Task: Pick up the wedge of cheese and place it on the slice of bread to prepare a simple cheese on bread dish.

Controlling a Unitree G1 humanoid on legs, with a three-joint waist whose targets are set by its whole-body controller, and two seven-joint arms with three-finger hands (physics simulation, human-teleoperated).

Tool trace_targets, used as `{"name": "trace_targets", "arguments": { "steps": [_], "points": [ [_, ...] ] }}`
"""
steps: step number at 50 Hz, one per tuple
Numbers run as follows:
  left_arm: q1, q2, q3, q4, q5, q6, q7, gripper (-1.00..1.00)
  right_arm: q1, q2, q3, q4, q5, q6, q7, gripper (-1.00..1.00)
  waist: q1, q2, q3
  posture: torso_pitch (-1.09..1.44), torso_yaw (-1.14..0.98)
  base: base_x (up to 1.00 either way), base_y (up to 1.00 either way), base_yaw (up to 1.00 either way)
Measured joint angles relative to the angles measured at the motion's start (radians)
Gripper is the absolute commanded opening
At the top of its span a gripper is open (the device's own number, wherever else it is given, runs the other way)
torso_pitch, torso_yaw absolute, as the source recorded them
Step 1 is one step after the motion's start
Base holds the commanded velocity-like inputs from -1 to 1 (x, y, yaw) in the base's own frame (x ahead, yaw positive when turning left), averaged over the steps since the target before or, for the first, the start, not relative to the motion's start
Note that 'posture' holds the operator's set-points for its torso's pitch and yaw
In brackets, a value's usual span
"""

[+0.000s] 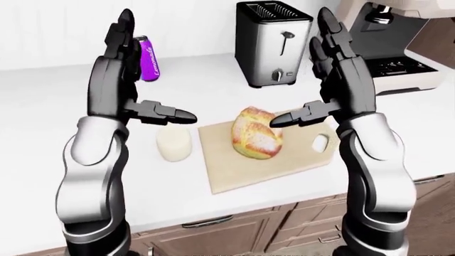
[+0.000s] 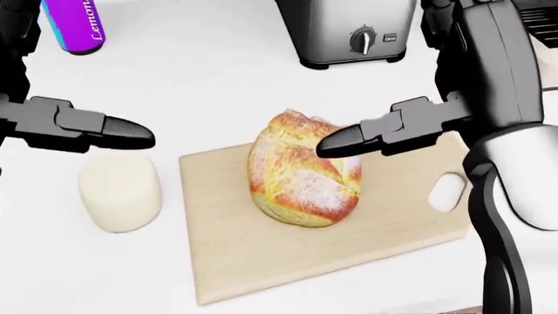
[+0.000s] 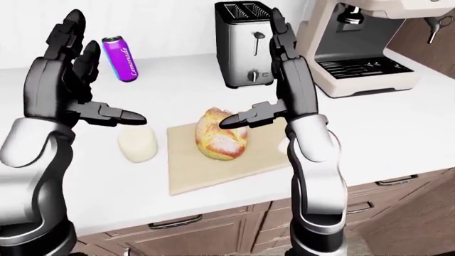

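Both hands raised above the counter (image 1: 42,96), palms facing each other. Left hand (image 1: 117,80): fingers spread apart, holding nothing. Right hand (image 1: 341,74): same, empty. Cheese (image 2: 120,193), a pale block, sits on the counter just left of the cutting board (image 2: 261,261). Bread (image 2: 303,169) lies on the board. Toaster (image 1: 273,42) and purple can (image 1: 148,58) stand toward top of view.

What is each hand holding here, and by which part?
Nothing. The left hand and right hand are both raised and open above the counter.
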Motion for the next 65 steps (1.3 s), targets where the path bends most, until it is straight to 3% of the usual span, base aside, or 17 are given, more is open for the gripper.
{"name": "trace_targets", "arguments": {
  "steps": [14, 28, 43, 65],
  "points": [
    [0.044, 0.020, 0.005, -0.003, 0.143, 0.022, -0.197, 1.00, 0.016, 0.004, 0.003, 0.004, -0.004, -0.015, 0.000, 1.00, 0.003, -0.004, -0.001, 0.00, 0.00, 0.00, 0.00, 0.00],
    [0.078, 0.015, -0.002, 0.051, 0.228, -0.015, -0.327, 1.00, 0.009, 0.002, 0.002, 0.013, -0.004, -0.017, 0.002, 1.00, 0.009, -0.006, -0.005, 0.00, 0.00, 0.00, 0.00, 0.00],
    [0.133, -0.024, -0.025, 0.091, 0.303, -0.109, -0.398, 1.00, 0.025, 0.002, -0.001, 0.005, -0.005, -0.017, 0.002, 1.00, 0.007, -0.005, -0.011, 0.00, 0.00, 0.00, 0.00, 0.00],
    [0.187, -0.049, -0.018, 0.225, 0.337, -0.243, -0.386, 1.00, 0.039, 0.007, 0.002, 0.000, -0.011, -0.030, 0.005, 1.00, 0.007, -0.007, -0.017, 0.00, 0.00, 0.00, 0.00, 0.00]
  ]
}}
